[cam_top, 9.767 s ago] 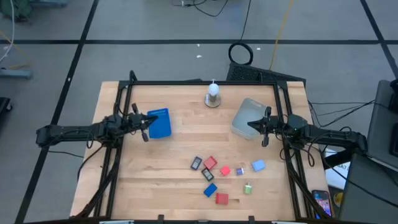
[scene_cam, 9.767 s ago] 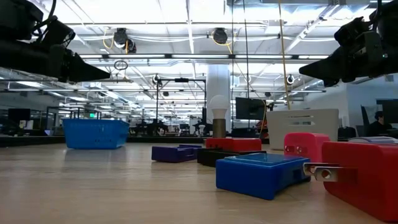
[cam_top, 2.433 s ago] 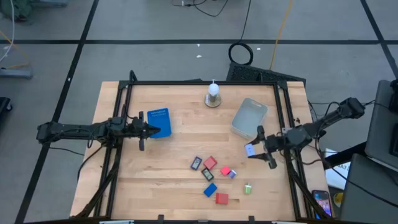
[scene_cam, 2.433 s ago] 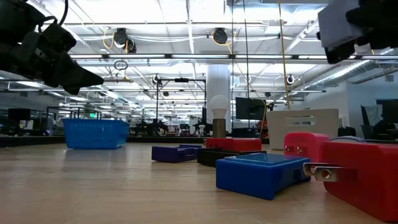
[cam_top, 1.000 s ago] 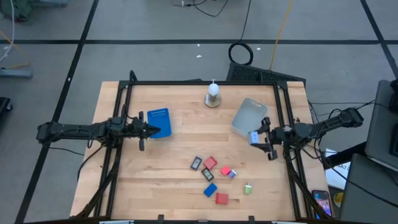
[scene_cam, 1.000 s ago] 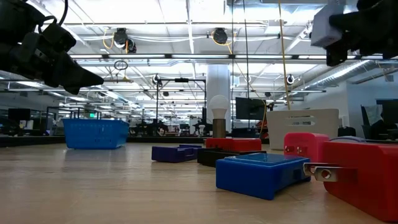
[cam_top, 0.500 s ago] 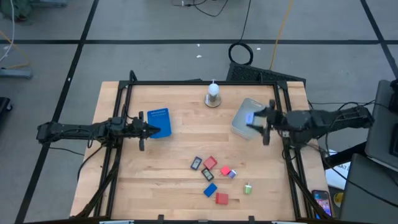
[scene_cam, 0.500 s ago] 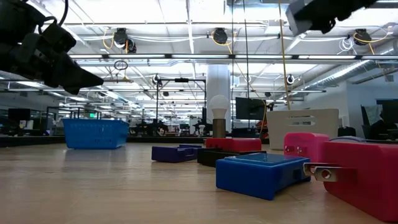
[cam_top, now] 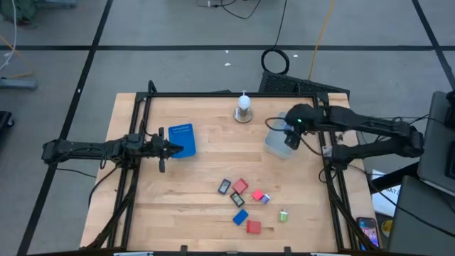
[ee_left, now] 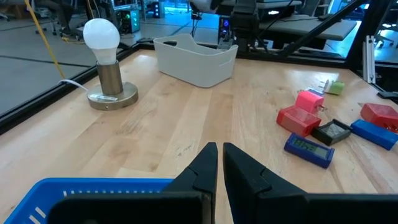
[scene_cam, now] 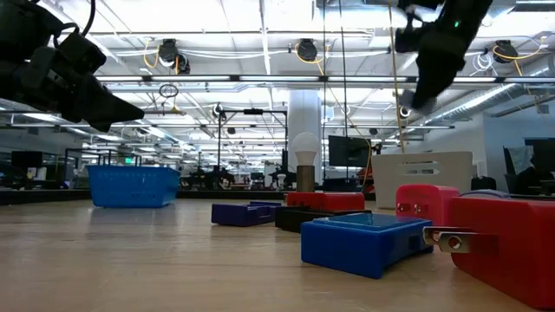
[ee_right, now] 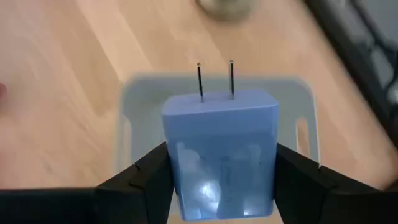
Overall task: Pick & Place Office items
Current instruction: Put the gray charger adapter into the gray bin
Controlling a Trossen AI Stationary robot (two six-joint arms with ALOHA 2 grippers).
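My right gripper hangs over the translucent grey tub, pointing down and shut on a pale blue office item that has two metal prongs. Under that item, the right wrist view shows the tub. Several other office items, red, blue, black and green, lie flat on the wood near the table's front. At the table's left, my left gripper is shut on nothing and hovers beside the flat blue box. My right gripper pinches the pale blue item by two opposite sides between its two fingers. The fingers come from above, pointing down. The item is lifted clear above the tub, and its prongs point out sideways.
A light bulb on a round base stands at the far middle. Black frame rails run along the table's left, right and far sides. Bare wood lies between the blue box and the tub.
My right gripper has carried the pale blue item toward the table's far edge and a little left, from beside the tub to over it. It has tipped from level to pointing down.
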